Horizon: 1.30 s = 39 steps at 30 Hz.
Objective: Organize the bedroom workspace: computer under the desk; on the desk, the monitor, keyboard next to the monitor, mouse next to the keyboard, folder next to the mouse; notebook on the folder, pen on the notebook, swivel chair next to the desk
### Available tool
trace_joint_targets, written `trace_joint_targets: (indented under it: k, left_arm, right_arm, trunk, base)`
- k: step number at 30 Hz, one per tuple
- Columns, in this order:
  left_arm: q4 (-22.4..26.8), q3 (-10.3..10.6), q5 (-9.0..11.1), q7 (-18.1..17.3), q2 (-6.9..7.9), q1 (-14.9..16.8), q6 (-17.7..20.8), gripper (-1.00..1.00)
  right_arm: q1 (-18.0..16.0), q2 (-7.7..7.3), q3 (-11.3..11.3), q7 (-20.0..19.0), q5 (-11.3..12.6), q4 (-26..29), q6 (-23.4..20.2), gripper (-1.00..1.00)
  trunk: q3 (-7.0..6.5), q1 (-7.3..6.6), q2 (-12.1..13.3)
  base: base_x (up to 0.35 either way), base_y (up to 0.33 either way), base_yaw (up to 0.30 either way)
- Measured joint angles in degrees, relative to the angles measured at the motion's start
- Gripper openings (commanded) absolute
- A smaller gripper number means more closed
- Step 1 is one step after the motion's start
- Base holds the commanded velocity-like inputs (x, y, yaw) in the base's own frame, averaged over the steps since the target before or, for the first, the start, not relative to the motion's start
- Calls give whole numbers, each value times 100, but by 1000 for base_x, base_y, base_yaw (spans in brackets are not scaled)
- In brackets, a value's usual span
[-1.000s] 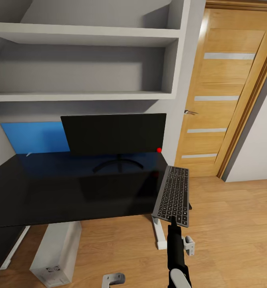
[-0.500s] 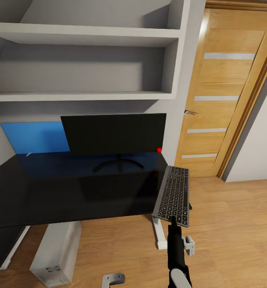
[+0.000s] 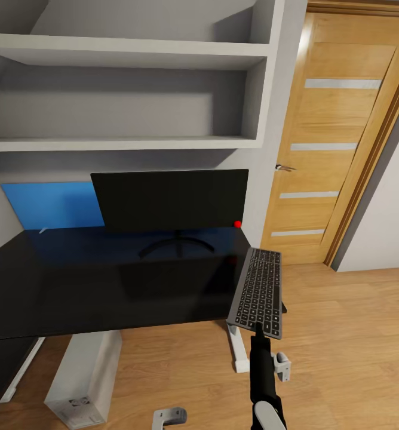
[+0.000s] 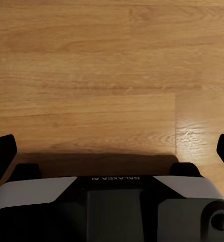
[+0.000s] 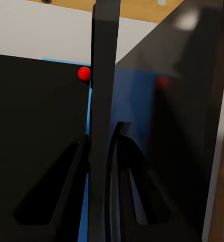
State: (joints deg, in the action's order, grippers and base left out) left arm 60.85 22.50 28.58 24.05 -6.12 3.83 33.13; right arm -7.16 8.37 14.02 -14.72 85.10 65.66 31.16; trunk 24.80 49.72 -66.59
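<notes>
Keyboard (image 3: 258,292) sits pinched at its near short edge between your right gripper (image 3: 258,325) jaws, extending away from them past the desk (image 3: 104,280) right edge, with the monitor (image 3: 172,200) beyond. Edge-on in the right wrist view, its slab (image 5: 102,126) runs straight out from the fingers (image 5: 66,176). Your left gripper (image 4: 112,151) has jaws spread wide, only wood floor (image 4: 112,75) between them.

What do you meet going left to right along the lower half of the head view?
Computer under the desk → left pincer low over the floor → keyboard held by the right pincer at the desk's right end → wooden door.
</notes>
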Motion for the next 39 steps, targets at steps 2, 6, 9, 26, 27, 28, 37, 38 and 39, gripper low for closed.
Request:
trace_joint_targets:
  k: [2, 6, 9, 26, 27, 28, 37, 38, 39]
  left_arm:
    - [4, -2, 0, 0, 3, 0, 0, 100]
    - [3, -2, 0, 0, 4, 0, 0, 100]
    - [2, -2, 0, 0, 4, 0, 0, 100]
    - [4, -2, 1, 0, 4, 0, 0, 100]
    - [2, -2, 1, 0, 4, 0, 0, 100]
    - [4, -2, 0, -1, 4, 0, 0, 100]
    - [2, -2, 1, -3, 4, 0, 0, 100]
    - [2, -4, 2, -2, 3, 0, 0, 100]
    - [1, -2, 4, -3, 4, 0, -1, 100]
  right_arm:
    - [0, 0, 2, 11, 0, 0, -1, -100]
    - [0, -1, 4, 22, 0, 5, -6, 100]
    - [0, -4, 9, 51, 8, 1, -10, 100]
    - [0, -9, 11, 59, 0, 0, -11, 100]
    - [0, -9, 11, 59, 0, 0, -11, 100]
    - [0, -9, 11, 59, 0, 0, -11, 100]
    - [0, -9, 19, 68, -1, -7, -11, 100]
    - [0, -11, 21, 66, -2, -8, -11, 100]
    - [0, -9, 20, 65, -1, -8, -11, 100]
  trunk:
    - [0, 0, 0]
    - [0, 0, 0]
    - [0, 0, 0]
    - [0, 0, 0]
    - [0, 0, 0]
    - [0, 0, 0]
    - [0, 0, 0]
    - [0, 0, 0]
    - [0, 1, 0]
  base:
    - [0, 0, 0]
    - [0, 0, 0]
    - [0, 0, 0]
    - [0, 0, 0]
    - [0, 0, 0]
    - [0, 0, 0]
    - [-8, 0, 0]
    - [-71, 0, 0]
    - [-72, 0, 0]
